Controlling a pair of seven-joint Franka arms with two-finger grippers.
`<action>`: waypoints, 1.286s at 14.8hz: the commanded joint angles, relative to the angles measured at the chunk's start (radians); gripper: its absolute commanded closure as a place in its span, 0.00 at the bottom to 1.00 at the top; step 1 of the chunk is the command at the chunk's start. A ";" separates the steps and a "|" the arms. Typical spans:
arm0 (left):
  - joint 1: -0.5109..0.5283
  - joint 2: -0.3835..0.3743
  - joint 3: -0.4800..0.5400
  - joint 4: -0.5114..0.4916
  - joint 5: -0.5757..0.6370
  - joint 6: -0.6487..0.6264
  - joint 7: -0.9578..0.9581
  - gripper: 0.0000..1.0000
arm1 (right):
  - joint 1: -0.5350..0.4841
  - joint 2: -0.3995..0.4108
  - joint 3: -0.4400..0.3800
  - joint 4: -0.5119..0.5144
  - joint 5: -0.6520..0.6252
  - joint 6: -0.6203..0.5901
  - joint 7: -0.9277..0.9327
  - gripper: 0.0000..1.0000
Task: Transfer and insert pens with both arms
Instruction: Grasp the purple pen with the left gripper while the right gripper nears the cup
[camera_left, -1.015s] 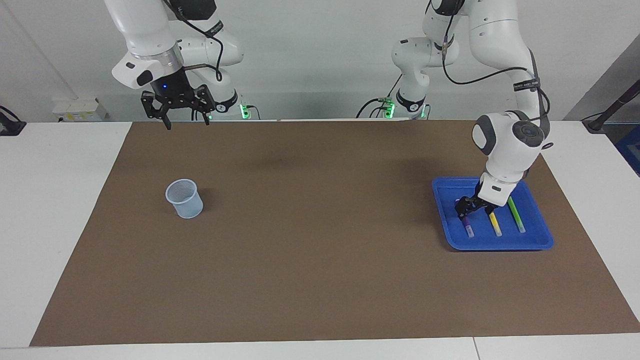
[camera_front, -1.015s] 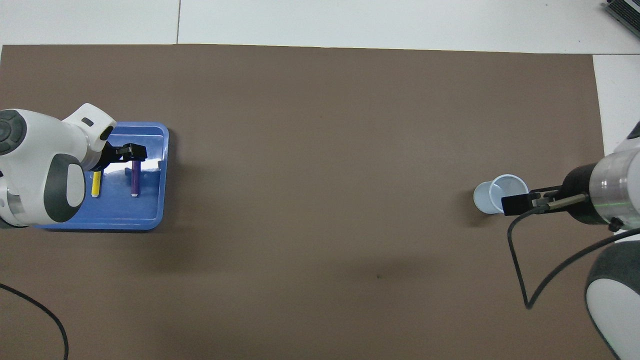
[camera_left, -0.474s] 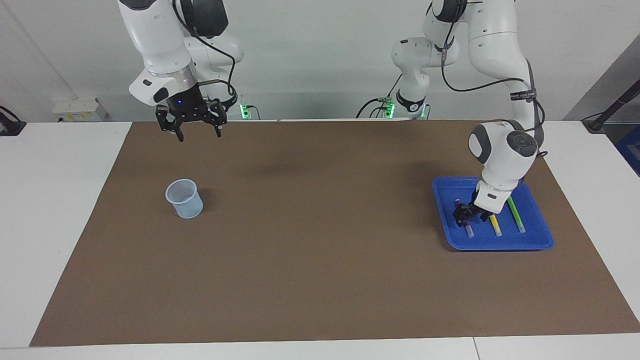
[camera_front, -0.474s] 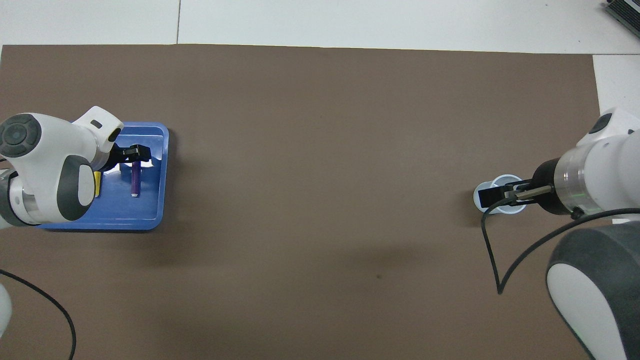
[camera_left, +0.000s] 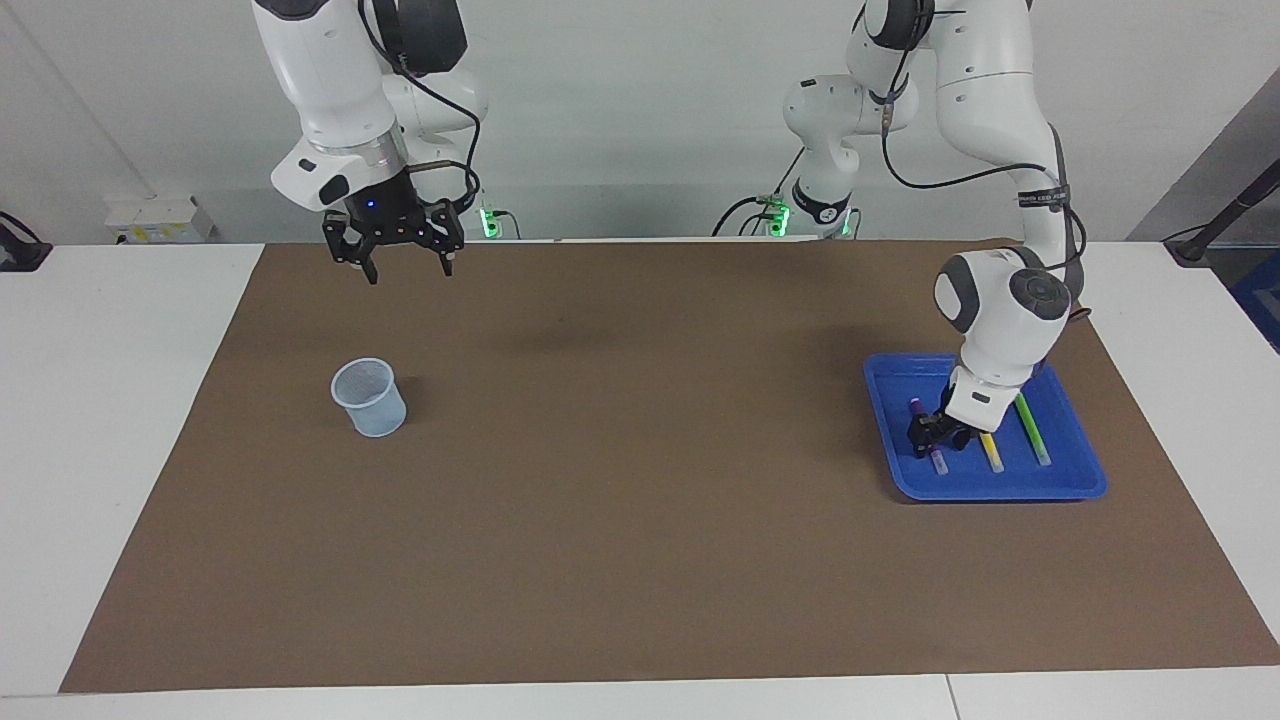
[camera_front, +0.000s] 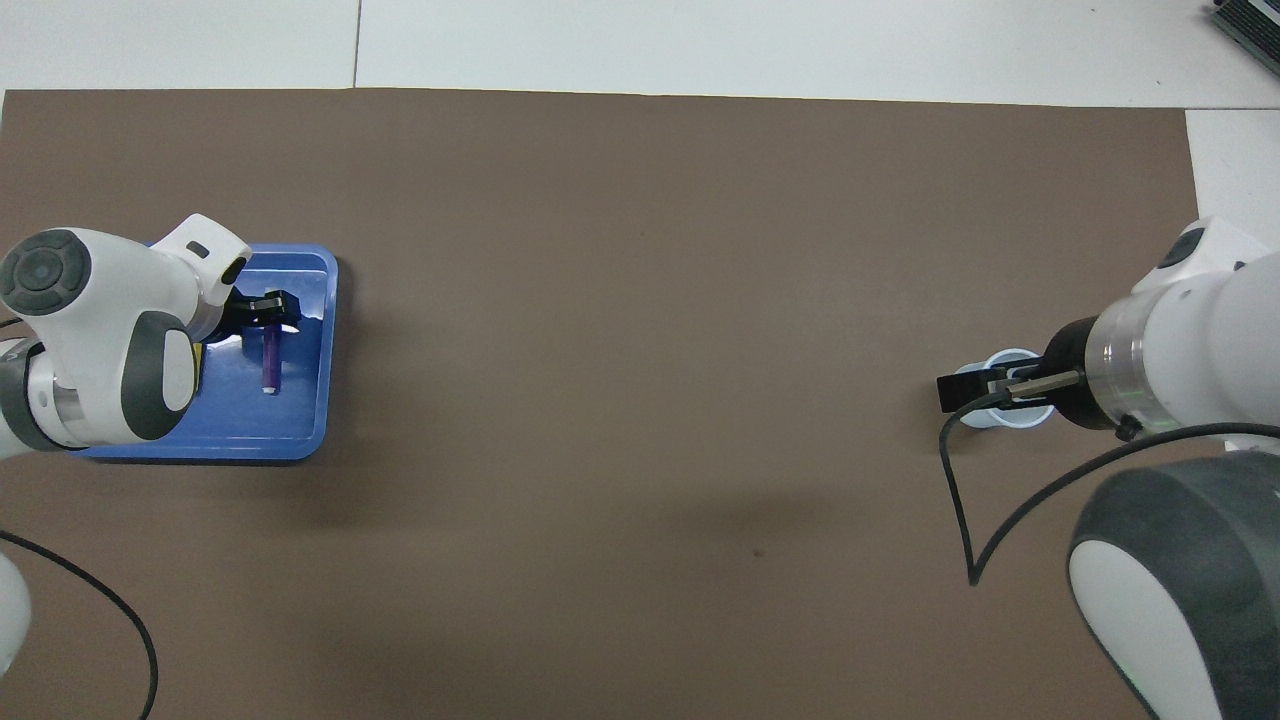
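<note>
Starting at the desk (camera_left: 100, 450) edge by the robots, we are finding the right gripper (camera_left: 408, 265) hanging high over the brown mat (camera_left: 640, 560), toward the right arm's end. Its fingers are standing clearly apart and holding nothing, and this arm is moving.

Farther out, the pale blue mesh cup (camera_left: 370, 398) is standing upright on the mat at that same end. Toward the left arm's end, the blue plastic tray (camera_left: 1000, 487) is carrying all three pens side by side: the purple marker pen (camera_left: 937, 458), the yellow marker pen (camera_left: 991, 455) and the green marker pen (camera_left: 1032, 435). The left gripper (camera_left: 935, 430) is sitting low in the tray, right at the purple pen. Its fingers are not clamped on the barrel yet, only flanking it and closing.

We are judging the grasp to be the risky part. The pen is slim and is lying flat, so fingertips meeting it off-centre could roll it aside or pinch it askew. A crooked hold would be making the handover and the drop into the cup harder. The yellow pen is lying just beside it and could be getting nudged.

The overhead view is putting the right gripper over the cup as if reaching it, while the facing view is showing it well above and apart. The overhead view is also hiding the green pen and most of the yellow one under the left arm, whereas the facing view is showing all three.
</note>
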 joint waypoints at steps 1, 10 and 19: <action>-0.008 0.004 0.009 -0.003 0.009 0.017 -0.018 0.67 | 0.004 -0.003 0.000 -0.013 0.000 0.035 0.016 0.00; -0.011 0.002 0.009 0.044 0.009 -0.070 -0.076 1.00 | 0.003 0.002 0.002 -0.013 0.057 0.053 0.017 0.00; -0.010 -0.068 0.006 0.273 -0.054 -0.513 -0.310 1.00 | 0.055 0.011 0.003 -0.013 0.103 0.098 0.173 0.00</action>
